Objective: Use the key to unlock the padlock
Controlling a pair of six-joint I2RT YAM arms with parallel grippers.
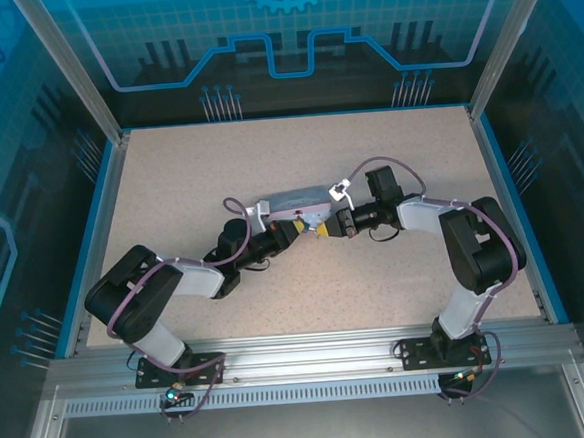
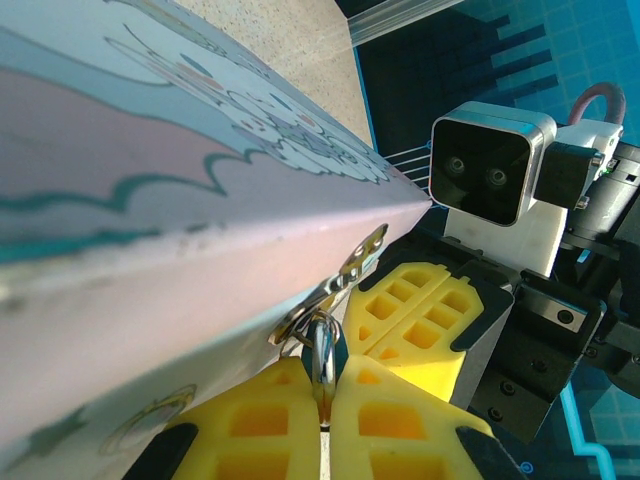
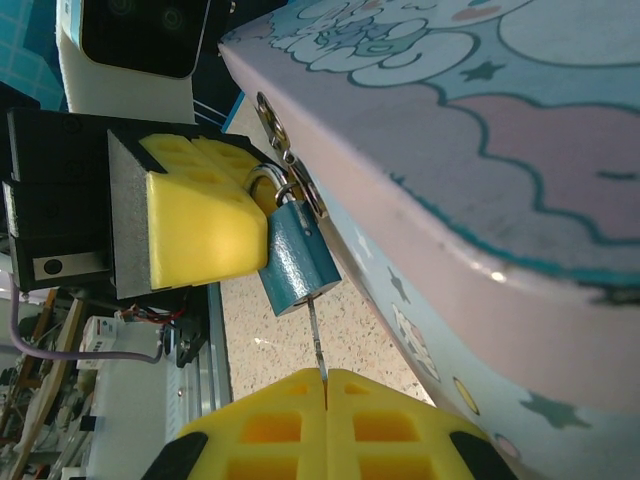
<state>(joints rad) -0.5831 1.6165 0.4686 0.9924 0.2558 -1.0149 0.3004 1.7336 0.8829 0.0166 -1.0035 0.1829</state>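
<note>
Left gripper [image 2: 322, 388]: yellow waffle-pattern pads are pressing together on the padlock's [image 3: 296, 262] metal shackle [image 2: 322, 350]. In the left wrist view the loop is running down into the seam between the pads.

The padlock is hanging from a small bright metal hasp [image 2: 355, 265] on the tin's [image 3: 480, 150] front edge, mid-table. Its body is a small blocky shape with a rough cast grey-teal finish, sitting tilted just beside the left pads.

Right gripper [image 3: 325, 382]: its pads are squeezing together on the key [image 3: 316, 335]. This is a thin silver metal blade sticking straight out of the seam, with its tip meeting the underside of the padlock body. Can't tell how deep it's sitting.

The tin is a smooth rectangle with rounded edges, in pale blue and pink. Its print is showing cartoon clouds, wavy teal lines and small stars.

In the top view both arms are converging on the tin's near side, over a speckled beige table [image 1: 268, 161]. Each wrist view is looking at the opposite arm's white camera housing [image 2: 495, 175] with its black face. Purple cable [image 1: 388, 162] is looping over the right arm. Blue printed panels are walling the cell.
</note>
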